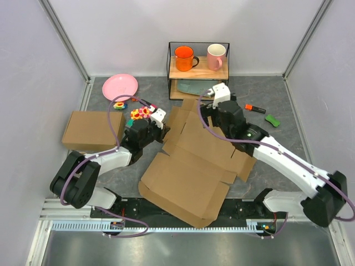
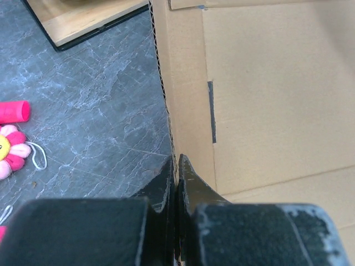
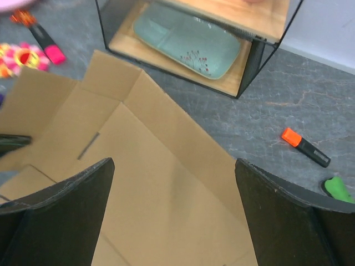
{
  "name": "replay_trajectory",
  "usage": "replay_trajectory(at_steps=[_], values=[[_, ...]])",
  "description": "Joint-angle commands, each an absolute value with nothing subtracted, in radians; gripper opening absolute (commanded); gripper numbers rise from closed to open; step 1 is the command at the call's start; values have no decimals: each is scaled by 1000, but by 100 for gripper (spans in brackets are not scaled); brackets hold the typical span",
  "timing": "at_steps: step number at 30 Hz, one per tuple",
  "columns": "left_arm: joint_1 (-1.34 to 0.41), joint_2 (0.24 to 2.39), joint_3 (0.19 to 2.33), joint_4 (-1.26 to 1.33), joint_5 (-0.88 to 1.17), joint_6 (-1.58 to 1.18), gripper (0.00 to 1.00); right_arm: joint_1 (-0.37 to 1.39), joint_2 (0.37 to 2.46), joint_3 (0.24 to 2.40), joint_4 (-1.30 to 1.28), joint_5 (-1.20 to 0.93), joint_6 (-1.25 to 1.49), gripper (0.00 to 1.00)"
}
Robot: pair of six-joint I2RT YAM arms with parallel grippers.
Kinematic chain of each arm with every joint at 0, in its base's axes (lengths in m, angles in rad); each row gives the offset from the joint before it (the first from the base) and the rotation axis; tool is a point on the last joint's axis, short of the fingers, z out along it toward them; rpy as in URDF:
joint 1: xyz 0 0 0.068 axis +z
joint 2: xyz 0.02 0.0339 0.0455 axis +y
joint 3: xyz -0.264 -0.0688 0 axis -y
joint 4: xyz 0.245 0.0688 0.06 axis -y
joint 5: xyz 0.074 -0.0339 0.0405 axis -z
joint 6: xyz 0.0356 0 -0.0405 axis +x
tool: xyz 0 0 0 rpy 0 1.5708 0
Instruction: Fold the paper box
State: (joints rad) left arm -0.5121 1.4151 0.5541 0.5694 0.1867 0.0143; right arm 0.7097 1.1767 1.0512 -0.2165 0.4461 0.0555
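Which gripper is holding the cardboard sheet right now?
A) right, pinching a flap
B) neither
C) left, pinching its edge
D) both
C: the left gripper is shut on the corrugated edge of the paper box, while the right gripper stands wide open over the sheet, gripping nothing.

Right tool [image 3: 175,213] spread wide above paper box [image 3: 161,188].
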Motion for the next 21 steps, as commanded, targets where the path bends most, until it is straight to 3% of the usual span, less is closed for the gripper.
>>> replay_trajectory(at_steps=[1, 6, 14, 21], values=[[-512, 1407, 542, 598, 199, 118, 2, 707, 1293, 1123, -163, 468, -80, 98], [-522, 1384, 476, 690, 183, 67, 2, 648, 1399, 1175, -97, 376, -129, 98], [-561, 1358, 448, 700, 94, 101, 2, 480, 1463, 1191, -94, 29, -17, 98], [-566, 1365, 449, 695, 74, 95, 2, 463, 1522, 1144, -97, -23, 38, 98]])
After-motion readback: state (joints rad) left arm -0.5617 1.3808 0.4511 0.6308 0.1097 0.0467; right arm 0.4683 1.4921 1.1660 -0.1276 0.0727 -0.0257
